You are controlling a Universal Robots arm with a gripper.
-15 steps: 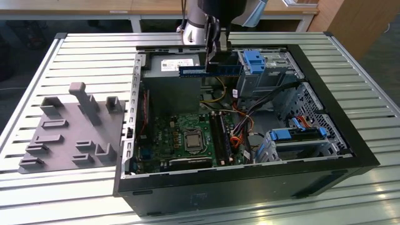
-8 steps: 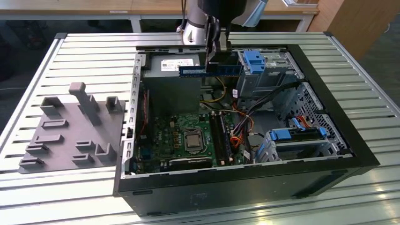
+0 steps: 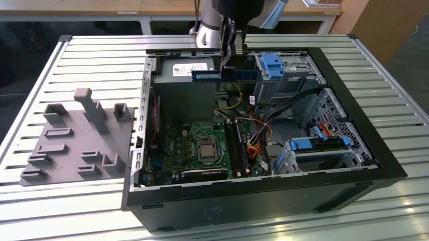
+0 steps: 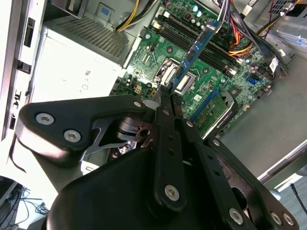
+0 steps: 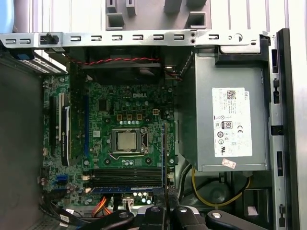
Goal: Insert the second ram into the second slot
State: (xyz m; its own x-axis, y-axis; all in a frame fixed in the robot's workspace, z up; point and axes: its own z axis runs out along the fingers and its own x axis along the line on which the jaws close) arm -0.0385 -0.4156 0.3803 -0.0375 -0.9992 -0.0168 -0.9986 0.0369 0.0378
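End effector (image 3: 231,66) clamps the second ram (image 3: 208,76), held level and clear above the far end of the open computer case (image 3: 268,193).

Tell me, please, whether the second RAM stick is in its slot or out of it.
Out. The second RAM stick is clamped in the gripper's jaws, held high above the motherboard's memory slots.

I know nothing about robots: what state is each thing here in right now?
second ram: held in the air above the computer case, not in a slot.
gripper: shut on the second ram.
computer case: lying on its side, open.
processor: bare, no cooler on it.
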